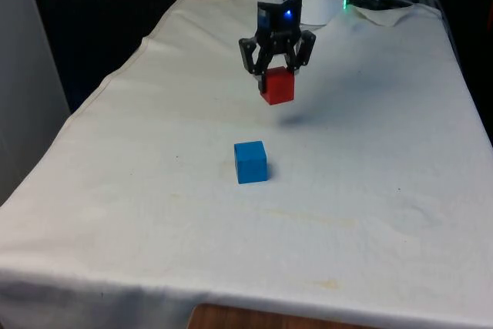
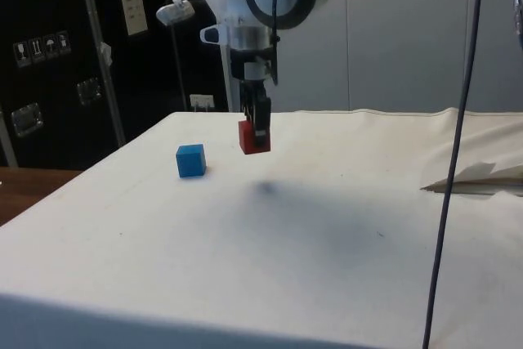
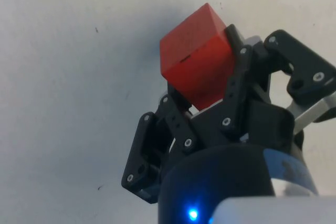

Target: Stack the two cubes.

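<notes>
Red cube [image 1: 277,86] held aloft, clear of the surface [image 1: 370,190], pinched between the two fingers of the tool [image 1: 276,69], slightly tilted in the grip as the wrist view [image 3: 197,69] shows. Shadow cast on the cloth just below and beyond it. Blue cube [image 1: 251,162] resting flat on the white cloth, nearer the front camera and a little toward the front view's left of the red one; in the side view, blue cube [image 2: 190,160] sitting apart from the lifted red cube [image 2: 254,137], with a clear gap between them. Pickup apparently done; carrying across probably underway or about to begin. Remaining, by judgement: bringing the red cube directly above the blue one, levelling it if possible, lowering until the faces meet, then letting go and backing off upward. Count: two cubes in all, one red, one blue; one tool, clamped on the red cube. Beyond them, a broad stretch of wrinkled cloth, faintly stained near the front edge.
</notes>
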Available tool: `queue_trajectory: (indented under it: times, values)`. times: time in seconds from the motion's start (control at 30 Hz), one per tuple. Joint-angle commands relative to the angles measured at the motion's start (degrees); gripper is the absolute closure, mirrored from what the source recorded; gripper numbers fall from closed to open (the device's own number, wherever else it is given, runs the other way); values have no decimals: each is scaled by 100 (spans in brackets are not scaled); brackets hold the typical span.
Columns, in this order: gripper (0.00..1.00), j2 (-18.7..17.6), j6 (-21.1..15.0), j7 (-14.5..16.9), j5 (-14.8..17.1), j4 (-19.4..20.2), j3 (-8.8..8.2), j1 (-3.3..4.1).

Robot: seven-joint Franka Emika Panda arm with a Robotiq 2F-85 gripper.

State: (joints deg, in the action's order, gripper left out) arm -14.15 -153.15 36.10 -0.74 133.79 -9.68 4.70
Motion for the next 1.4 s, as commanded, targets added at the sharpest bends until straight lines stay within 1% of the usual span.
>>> queue_trajectory:
  times: [0.0,0.03,0.07,0.27,0.3,0.33,0.57,0.6,0.7,0.9,0.93,0.97,1.2,1.23,1.27,1.37]
  values:
    - [100,34,86,-17,-6,-34,-6,6]
    - [100,11,23,0,0,-17,0,0]
    - [100,46,109,-17,0,-57,-6,6]
    - [100,92,304,-40,11,-235,0,0]
    - [100,80,252,-29,0,-218,0,0]
    - [100,92,327,-46,11,-258,0,0]
    - [100,69,521,-103,34,-521,6,-6]
    - [100,74,458,-97,6,-470,0,0]
    - [100,57,619,-138,57,-642,6,0]
    - [100,29,751,-201,69,-831,6,0]
    - [100,52,693,-189,40,-773,0,0]
    - [100,23,768,-212,69,-859,6,0]
    - [100,-46,957,-332,74,-1163,6,0]
    - [100,-29,905,-327,46,-1123,0,6]
    - [100,-57,974,-344,74,-1203,6,0]
    - [100,-92,1008,-390,74,-1301,6,0]
